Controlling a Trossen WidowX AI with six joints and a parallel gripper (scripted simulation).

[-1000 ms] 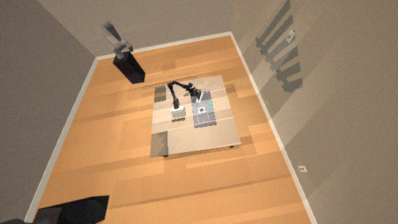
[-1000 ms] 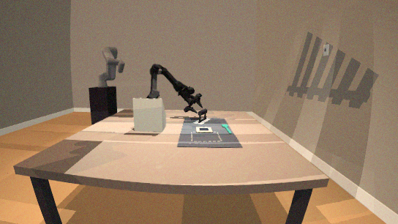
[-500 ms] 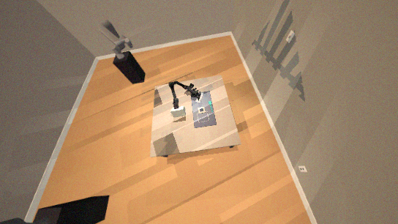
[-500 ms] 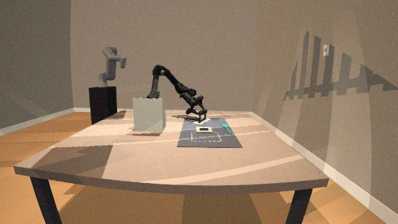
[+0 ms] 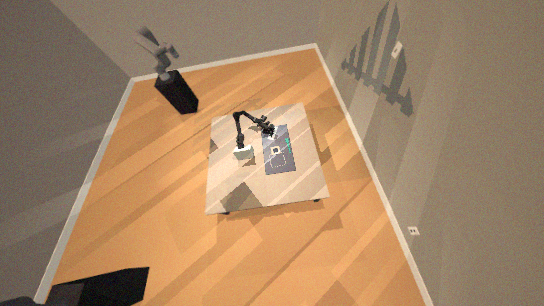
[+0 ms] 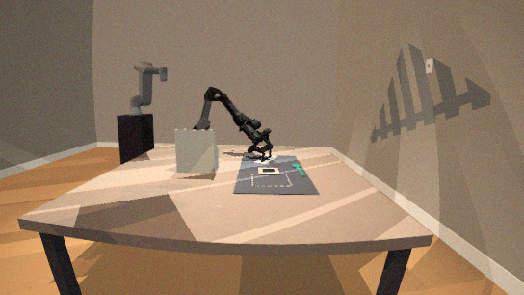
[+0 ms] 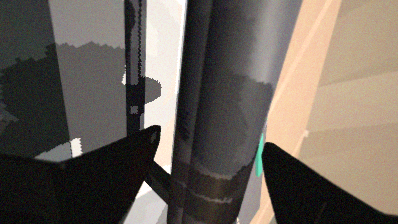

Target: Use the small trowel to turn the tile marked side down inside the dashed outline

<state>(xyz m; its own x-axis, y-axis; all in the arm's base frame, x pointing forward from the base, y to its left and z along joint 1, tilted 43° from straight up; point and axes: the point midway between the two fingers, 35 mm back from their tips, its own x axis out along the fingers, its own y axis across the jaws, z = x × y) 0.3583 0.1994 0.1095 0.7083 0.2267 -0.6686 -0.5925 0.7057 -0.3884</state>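
Note:
The tile (image 5: 276, 150) (image 6: 269, 171), pale with a dark square facing up, lies on the grey mat (image 5: 290, 167) (image 6: 306, 188) just behind the dashed outline (image 6: 272, 186). The trowel's dark round handle (image 7: 220, 100) fills the middle of the wrist view, and its pale blade (image 6: 261, 161) shows at the mat's back end. My gripper (image 5: 270, 133) (image 6: 262, 157) (image 7: 211, 140) is open and low there, with one finger on each side of the handle. Whether a finger touches the handle cannot be told. The blade is largely hidden by the gripper.
A green tool (image 5: 288, 145) (image 6: 299, 170) (image 7: 260, 156) lies near the mat's right edge. The arm's pale base block (image 5: 243, 152) (image 6: 196, 151) stands on the table left of the mat. Another arm on a black pedestal (image 5: 177, 92) (image 6: 136, 137) stands on the floor behind.

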